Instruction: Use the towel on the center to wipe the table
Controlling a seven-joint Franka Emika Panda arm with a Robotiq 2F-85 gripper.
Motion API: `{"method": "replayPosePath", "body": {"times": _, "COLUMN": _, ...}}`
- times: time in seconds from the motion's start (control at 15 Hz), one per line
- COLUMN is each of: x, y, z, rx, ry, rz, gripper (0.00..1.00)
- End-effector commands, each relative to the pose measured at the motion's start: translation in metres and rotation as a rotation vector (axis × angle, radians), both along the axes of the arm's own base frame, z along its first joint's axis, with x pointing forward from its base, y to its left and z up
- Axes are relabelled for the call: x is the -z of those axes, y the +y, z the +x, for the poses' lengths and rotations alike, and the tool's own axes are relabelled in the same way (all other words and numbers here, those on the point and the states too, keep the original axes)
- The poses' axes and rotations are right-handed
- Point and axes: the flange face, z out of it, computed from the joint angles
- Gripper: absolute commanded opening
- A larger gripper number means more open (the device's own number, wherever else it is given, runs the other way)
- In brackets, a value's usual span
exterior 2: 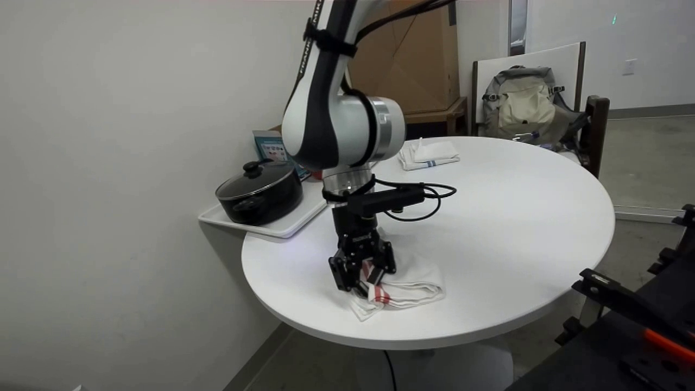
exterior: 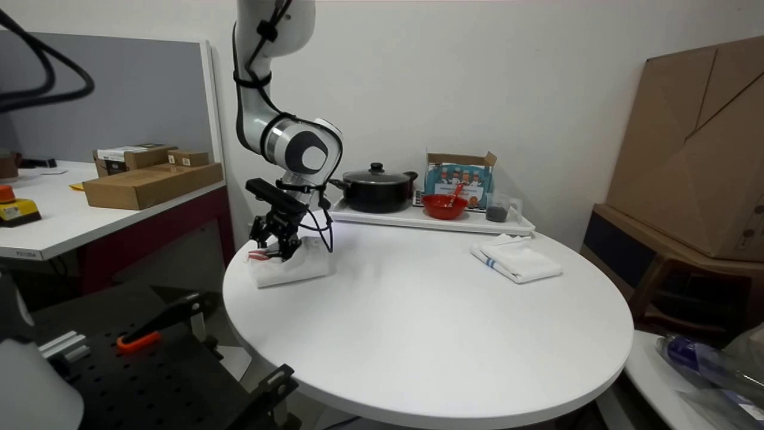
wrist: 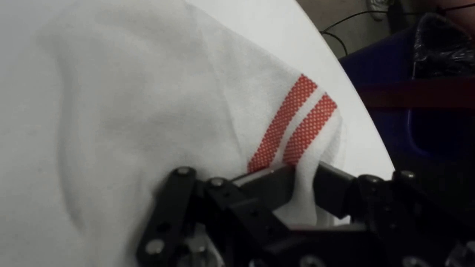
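A white towel with red stripes [exterior: 295, 272] lies folded and rumpled at the edge of the round white table [exterior: 418, 334]; it also shows in an exterior view [exterior 2: 421, 285] and fills much of the wrist view [wrist: 148, 104]. My gripper [exterior: 273, 249] points down onto this towel, also in an exterior view [exterior 2: 366, 285]. In the wrist view its fingers [wrist: 305, 185] pinch a fold of the towel beside the red stripes. The rest of the towel lies on the table. A second folded white towel, with blue stripes [exterior: 519, 261], lies across the table, also in an exterior view [exterior 2: 433, 153].
A white tray [exterior: 477, 223] at the table's wall side bears a black lidded pot [exterior: 377, 191], a red bowl [exterior: 443, 208], a teal box [exterior: 458, 178] and a clear cup [exterior: 498, 209]. The table edge [wrist: 356, 89] runs close beside the gripper.
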Motion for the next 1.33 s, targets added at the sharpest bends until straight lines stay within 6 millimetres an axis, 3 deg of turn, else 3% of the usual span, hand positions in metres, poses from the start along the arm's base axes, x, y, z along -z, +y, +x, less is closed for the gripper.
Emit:
{"method": "replayPosePath", "body": {"times": 0.0, "x": 0.013, "y": 0.012, "z": 0.057, "rx": -0.01, "ry": -0.041, "rz": -0.015, "gripper": 0.06}}
{"method": "replayPosePath", "body": {"times": 0.2, "x": 0.006, "y": -0.007, "z": 0.107, "rx": 0.04, "ry": -0.087, "rz": -0.023, "gripper": 0.06}}
{"method": "replayPosePath", "body": {"times": 0.33, "x": 0.003, "y": -0.041, "z": 0.144, "rx": 0.096, "ry": -0.122, "rz": -0.039, "gripper": 0.06}}
{"method": "replayPosePath", "body": {"times": 0.6, "x": -0.005, "y": -0.138, "z": 0.184, "rx": 0.25, "ry": -0.178, "rz": -0.064, "gripper": 0.05}}
{"method": "replayPosePath", "body": {"times": 0.73, "x": -0.004, "y": -0.188, "z": 0.187, "rx": 0.325, "ry": -0.186, "rz": -0.082, "gripper": 0.05}}
{"method": "replayPosePath", "body": {"times": 0.93, "x": 0.006, "y": -0.256, "z": 0.17, "rx": 0.43, "ry": -0.172, "rz": -0.102, "gripper": 0.06}}
{"method": "replayPosePath", "body": {"times": 1.07, "x": 0.013, "y": -0.279, "z": 0.15, "rx": 0.48, "ry": -0.152, "rz": -0.101, "gripper": 0.06}}
{"method": "replayPosePath", "body": {"times": 1.27, "x": 0.021, "y": -0.283, "z": 0.109, "rx": 0.505, "ry": -0.108, "rz": -0.109, "gripper": 0.06}}
